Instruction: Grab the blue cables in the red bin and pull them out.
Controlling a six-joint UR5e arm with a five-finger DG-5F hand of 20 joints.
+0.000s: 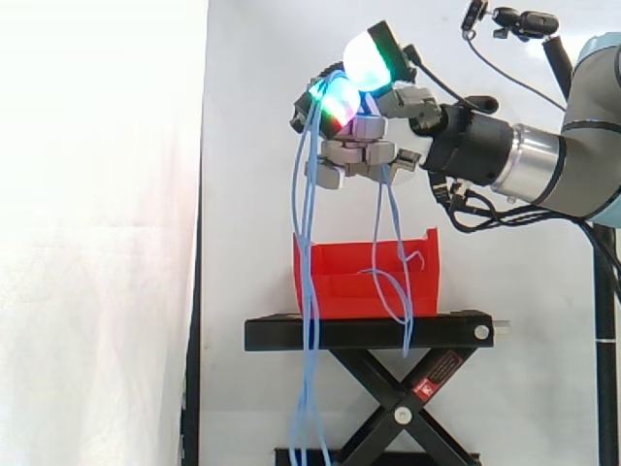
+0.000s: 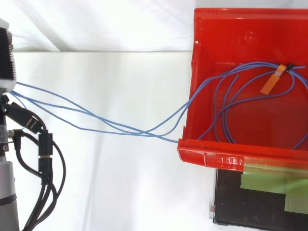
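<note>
Grey-jointed hand (image 1: 372, 151), pads (image 1: 367, 58) glowing green-white, on silver-and-black, perhaps pale-blue-capped arm (image 1: 574, 170).

i log a white curtain (image 1: 97, 243) across the left of the side view. at lower centre is a black stand (image 1: 369, 332): a flat platform on crossed scissor legs (image 1: 383, 393), with a red-and-white label (image 1: 436, 374) on one leg. in the top view, lower right, pale green tape (image 2: 269, 185) lies on the platform's black top. a small black camera mount (image 1: 524, 21) sits at upper right of the side view.
</note>
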